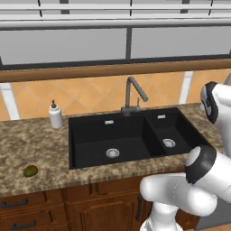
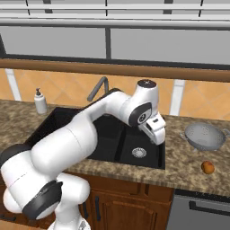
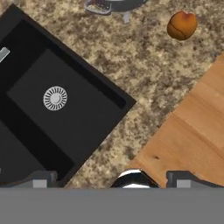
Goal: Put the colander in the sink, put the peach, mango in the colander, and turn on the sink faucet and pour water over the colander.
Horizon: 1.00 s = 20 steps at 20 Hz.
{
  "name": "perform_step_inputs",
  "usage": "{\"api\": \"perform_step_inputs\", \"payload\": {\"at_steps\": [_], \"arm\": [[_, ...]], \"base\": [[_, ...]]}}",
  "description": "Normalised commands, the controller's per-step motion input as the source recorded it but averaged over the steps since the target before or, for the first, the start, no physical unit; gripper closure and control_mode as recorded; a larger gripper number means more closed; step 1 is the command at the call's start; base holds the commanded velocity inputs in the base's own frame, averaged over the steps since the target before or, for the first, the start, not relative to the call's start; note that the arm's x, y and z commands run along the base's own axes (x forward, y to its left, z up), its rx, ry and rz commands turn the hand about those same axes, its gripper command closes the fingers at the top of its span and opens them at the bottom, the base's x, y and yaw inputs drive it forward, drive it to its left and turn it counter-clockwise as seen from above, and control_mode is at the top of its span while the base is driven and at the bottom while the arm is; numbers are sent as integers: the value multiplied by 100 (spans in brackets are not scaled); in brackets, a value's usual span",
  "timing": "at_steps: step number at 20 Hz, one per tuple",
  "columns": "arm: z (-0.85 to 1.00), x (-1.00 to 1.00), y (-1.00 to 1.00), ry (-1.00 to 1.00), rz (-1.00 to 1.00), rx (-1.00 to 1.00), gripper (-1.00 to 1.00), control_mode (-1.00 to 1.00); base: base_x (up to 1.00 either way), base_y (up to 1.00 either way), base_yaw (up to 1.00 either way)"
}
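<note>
Counter [image 1: 27, 144]: speckled brown granite, running left and right of the sink, with wooden cabinets below its near edge.
Sink [image 1: 97, 137]: matte black double basin set in the counter, a wide left basin and a smaller right one, each with a round silver drain; both basins hold nothing.
Arm [image 2: 96, 119]: rises from the near left in the right base view, reaches forward across the sink, and bends at the wrist so the hand hangs downward over the near right corner of the sink.
Gripper [image 2: 160, 139]: points down above the sink's right rim, holding nothing; the fingers [image 3: 41, 178] show well apart at the bottom of the hand view, so the jaws stand spread.
Sink faucet [image 1: 132, 94]: dark grey gooseneck at the far rim, between the basins; no stream falls from it.
Colander [image 2: 205, 136]: on the counter right of the sink, well apart from the gripper.
Soap dispenser [image 1: 55, 115]: white bottle, far left of the sink.
Peach [image 2: 207, 167]: on the counter just near of the colander.
Mango [image 1: 30, 170]: on the counter left of the sink, near the front edge.
</note>
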Motion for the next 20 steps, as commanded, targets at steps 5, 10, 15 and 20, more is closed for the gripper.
{"api": "perform_step_inputs", "payload": {"at_steps": [5, 10, 15, 20], "arm": [[-2, -1, -100, 0, -20, 7, -100, -100], [-6, 0, -100, 0, -19, 7, -100, -100], [-9, 3, -77, 0, -13, 7, -100, -100], [-9, 21, -38, 0, -5, 5, -100, -100]], "base": [[0, 0, 0], [0, 0, 0], [0, 0, 0], [0, 0, 0]]}}
